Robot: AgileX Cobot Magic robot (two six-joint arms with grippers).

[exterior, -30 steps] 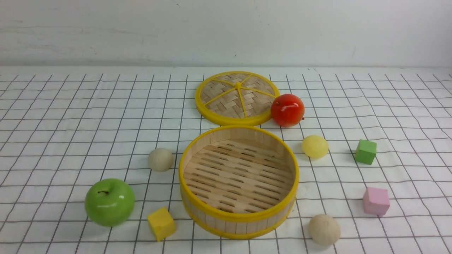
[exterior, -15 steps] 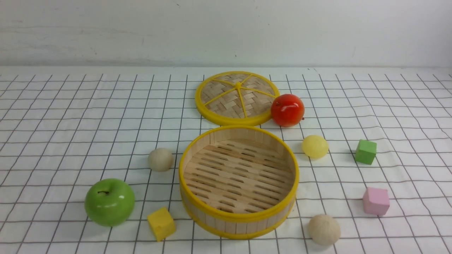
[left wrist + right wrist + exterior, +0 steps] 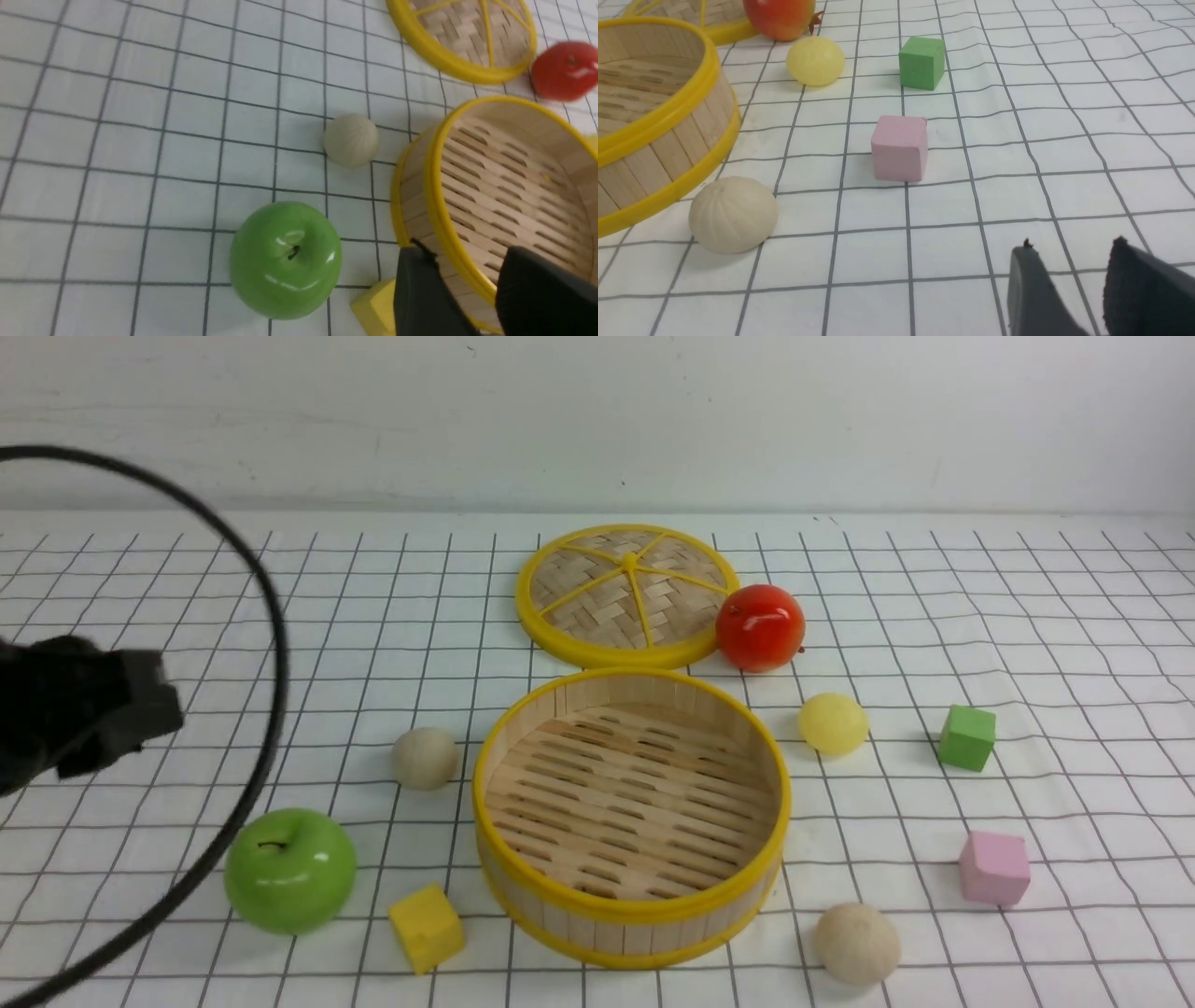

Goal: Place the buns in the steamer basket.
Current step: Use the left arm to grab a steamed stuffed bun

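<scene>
The steamer basket [image 3: 631,907] stands empty at the middle of the checked cloth [image 3: 140,579], with all three buns on the cloth around it: the left cream bun [image 3: 425,758] just beside its left wall, the yellow bun [image 3: 833,722] near its right side below the red apple [image 3: 760,626], and the right cream bun [image 3: 856,943] close to its front right rim. The task looks to be at its opening step, the approach to a first bun, with none grasped yet. The left gripper [image 3: 462,252] hangs high over the cloth, well left of the basket, with jaws spread and nothing between them; its arm and looping cable [image 3: 275,709] show at the left of the front view. The right gripper [image 3: 1071,247] hovers low over bare cloth, jaws likewise parted and empty. The left cream bun seems the likeliest first pick. That calls for moving the left gripper over it, clear of the green apple [image 3: 290,869] and yellow cube [image 3: 426,927], then descending to straddle it before closing
</scene>
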